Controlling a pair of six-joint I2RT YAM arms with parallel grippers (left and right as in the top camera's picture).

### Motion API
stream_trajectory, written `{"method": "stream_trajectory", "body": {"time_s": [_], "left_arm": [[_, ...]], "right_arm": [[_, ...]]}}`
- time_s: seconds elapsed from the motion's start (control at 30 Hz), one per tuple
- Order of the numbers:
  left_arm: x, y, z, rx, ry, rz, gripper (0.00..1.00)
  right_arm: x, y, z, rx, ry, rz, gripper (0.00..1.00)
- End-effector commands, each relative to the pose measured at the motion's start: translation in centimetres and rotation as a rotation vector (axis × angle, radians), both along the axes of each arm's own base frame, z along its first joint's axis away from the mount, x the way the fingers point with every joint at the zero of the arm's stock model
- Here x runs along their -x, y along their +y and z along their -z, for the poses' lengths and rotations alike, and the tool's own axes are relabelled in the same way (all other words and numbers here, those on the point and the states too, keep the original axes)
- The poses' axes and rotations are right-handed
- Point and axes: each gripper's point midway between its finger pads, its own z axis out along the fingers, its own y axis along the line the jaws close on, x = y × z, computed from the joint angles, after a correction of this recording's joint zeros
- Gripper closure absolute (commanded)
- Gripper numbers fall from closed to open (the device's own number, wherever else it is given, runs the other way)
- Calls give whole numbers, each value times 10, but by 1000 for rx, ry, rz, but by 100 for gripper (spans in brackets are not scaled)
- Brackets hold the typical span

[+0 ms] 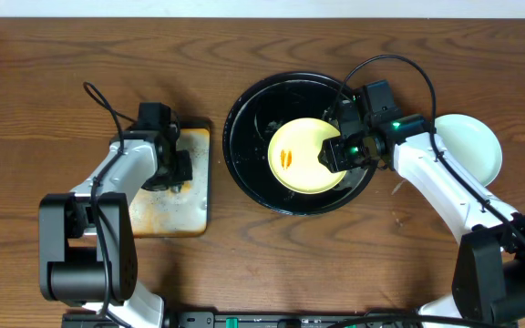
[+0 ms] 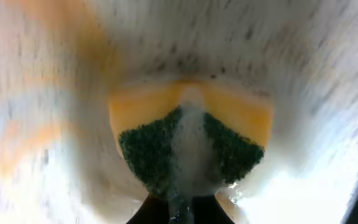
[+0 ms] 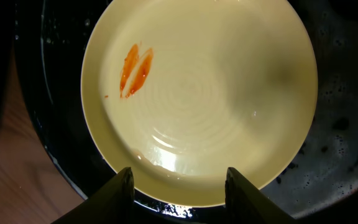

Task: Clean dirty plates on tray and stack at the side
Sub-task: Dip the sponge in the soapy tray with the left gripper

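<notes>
A pale yellow plate (image 1: pixel 306 157) (image 3: pixel 197 93) with an orange smear (image 3: pixel 135 68) lies in the round black tray (image 1: pixel 244 137) (image 3: pixel 340 143). My right gripper (image 1: pixel 340 150) (image 3: pixel 180 196) hovers open at the plate's right edge, its two fingers standing either side of a stretch of rim without touching it. A pale blue-green plate (image 1: pixel 470 146) rests on the table to the right of the tray. My left gripper (image 1: pixel 176 169) (image 2: pixel 188 211) is shut on a yellow and green sponge (image 2: pixel 229 118), squeezing it down against the rust-stained metal tray (image 1: pixel 176 210).
The rectangular metal tray sits left of the black tray with a narrow gap between them. Wet spots dot the black tray's floor. Cables arc above both arms. The left wrist view is blurred and foamy.
</notes>
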Motion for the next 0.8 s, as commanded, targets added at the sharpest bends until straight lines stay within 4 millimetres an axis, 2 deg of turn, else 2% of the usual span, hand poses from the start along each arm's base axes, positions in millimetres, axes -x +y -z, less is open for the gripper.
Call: {"method": "stream_trajectory", "body": {"time_s": [0.0, 0.1, 0.17, 0.23, 0.3, 0.43, 0.67, 0.77], "left_arm": [[11, 2, -13, -10, 61, -19, 93], [0, 2, -46, -10, 29, -19, 88], [-5, 2, -58, -9, -8, -19, 77], [-10, 3, -65, -10, -43, -19, 71], [-13, 3, -65, -14, -56, -20, 70], [-12, 5, -47, -24, -47, -21, 69], [-2, 5, 2, -24, 27, -20, 69], [1, 4, 16, -20, 64, -20, 76]], "right_arm": [[-3, 4, -13, -22, -35, -17, 55], [-3, 4, -13, -22, -35, -15, 55], [-3, 4, -13, -22, -35, -15, 55], [-3, 4, -13, -22, -35, -15, 55], [-3, 4, -13, -22, -35, -15, 55], [-3, 4, -13, -22, -35, -15, 55], [-1, 4, -13, -20, -27, -15, 56], [0, 3, -12, -19, -22, -15, 55]]}}
